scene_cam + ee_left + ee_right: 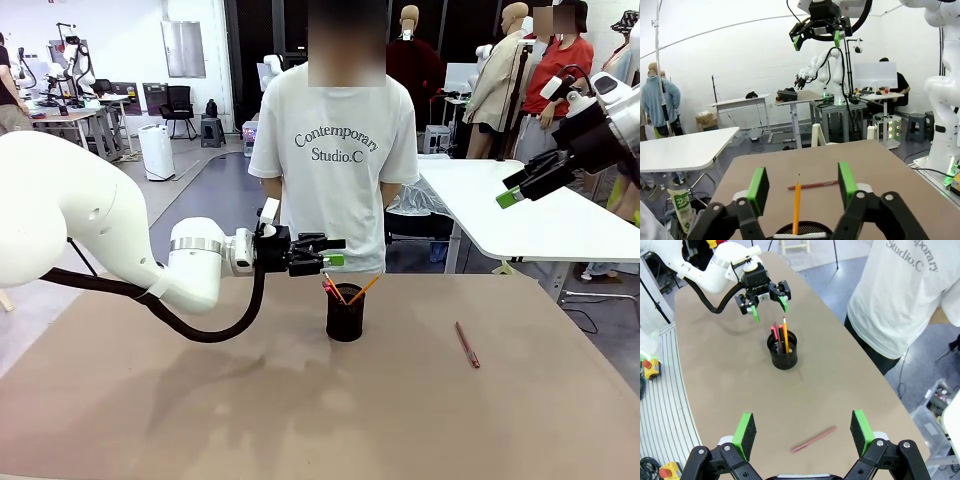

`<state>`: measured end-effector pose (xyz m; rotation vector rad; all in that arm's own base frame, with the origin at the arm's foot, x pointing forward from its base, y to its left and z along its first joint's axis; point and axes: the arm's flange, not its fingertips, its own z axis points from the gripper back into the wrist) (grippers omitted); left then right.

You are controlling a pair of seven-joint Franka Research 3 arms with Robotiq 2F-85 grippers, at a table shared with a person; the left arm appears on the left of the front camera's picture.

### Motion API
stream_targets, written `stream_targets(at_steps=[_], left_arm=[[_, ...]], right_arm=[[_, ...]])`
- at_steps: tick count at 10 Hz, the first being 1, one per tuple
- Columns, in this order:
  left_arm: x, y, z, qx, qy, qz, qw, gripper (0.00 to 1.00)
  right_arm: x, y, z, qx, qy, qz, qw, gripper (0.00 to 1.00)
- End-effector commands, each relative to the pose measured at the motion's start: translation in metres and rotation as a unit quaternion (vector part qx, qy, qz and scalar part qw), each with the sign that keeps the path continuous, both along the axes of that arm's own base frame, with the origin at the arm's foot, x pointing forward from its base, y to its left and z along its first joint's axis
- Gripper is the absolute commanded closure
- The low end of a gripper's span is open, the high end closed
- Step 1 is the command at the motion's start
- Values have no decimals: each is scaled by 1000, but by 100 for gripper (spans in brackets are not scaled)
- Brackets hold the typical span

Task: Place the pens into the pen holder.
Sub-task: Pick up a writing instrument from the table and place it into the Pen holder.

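Brown table [150, 400], person standing at far edge. Found pen holder [345, 318] mid-table with yellow pencil [365, 288] and red-tipped pen [330, 288] leaning inside. Spotted dark red pen [467, 344] flat on the table, well apart from the holder, toward the right side. Logged left hand [335, 252] spread, empty, hovering just above and beside the holder. Logged right hand [525, 183] spread too, empty, raised high over the loose pen. Flagged risks: roll or slip of the thin pen from a shallow pinch; snag on the protruding pens or tipping of the probably light holder at drop-in; clash with the left hand parked so close.
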<state>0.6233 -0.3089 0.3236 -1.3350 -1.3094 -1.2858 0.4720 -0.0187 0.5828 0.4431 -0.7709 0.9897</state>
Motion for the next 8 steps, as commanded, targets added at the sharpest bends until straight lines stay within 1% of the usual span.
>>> stream_targets(at_steps=[1, 3, 4, 5, 8], left_arm=[[-5, 3, 10, 33, -9, 4, 999, 0], [-7, 7, 14, 57, -16, 15, 998, 0], [-13, 9, 18, 71, -9, 24, 997, 0], [-16, 14, 25, 100, -15, 32, 994, 0], [-25, 33, 55, 150, -26, 40, 987, 0]], right_arm=[[1, 0, 3, 0, -3, -1, 1000, 0], [1, 0, 3, 0, -3, -1, 1000, 0], [1, 0, 3, 0, -3, -1, 1000, 0], [1, 0, 3, 0, -3, -1, 1000, 0], [1, 0, 3, 0, -3, -1, 1000, 0]])
